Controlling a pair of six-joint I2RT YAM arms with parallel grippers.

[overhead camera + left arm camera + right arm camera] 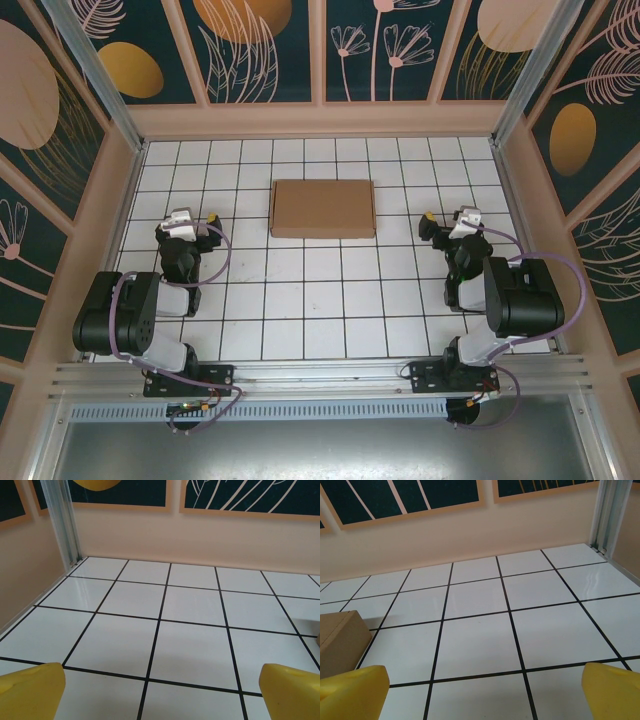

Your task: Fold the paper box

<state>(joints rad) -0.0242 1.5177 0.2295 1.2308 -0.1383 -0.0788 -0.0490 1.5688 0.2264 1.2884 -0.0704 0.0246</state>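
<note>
Box: I see the plain brown cardboard paper box (pixel 322 208) lying flat and closed on the tiles, in the upper centre of the overhead frame.

Box, right wrist view: one brown corner (pixel 340 640) sits at the lower left edge of the frame, just above the yellow finger on that side. I can't tell from this view whether it touches that finger.

Table: a white tiled table with black grid lines (pixel 320 320), with beige walls around it carrying dark floral panels.

Left pincer: the left gripper (pixel 190 222) sits at the middle left of the overhead frame, well apart from the box. It is released, and in its wrist view (pixel 161 692) the yellow fingertips (pixel 30 692) stand at the two bottom corners with bare tile between them.

Right pincer: the right gripper (pixel 452 222) sits at the middle right of the overhead frame, also well clear of the box. It is released too, with its jaws spread wide in its own view (pixel 483 692), one yellow finger (pixel 615 690) low in each corner, and nothing grasped.

Corner posts: I see an aluminium post (pixel 62 525) in the upper left of the left wrist frame, and another (pixel 610 515) in the upper right of the right wrist frame.

Arms: both black arm bodies are folded low near the bottom of the overhead frame, one on each side.
</note>
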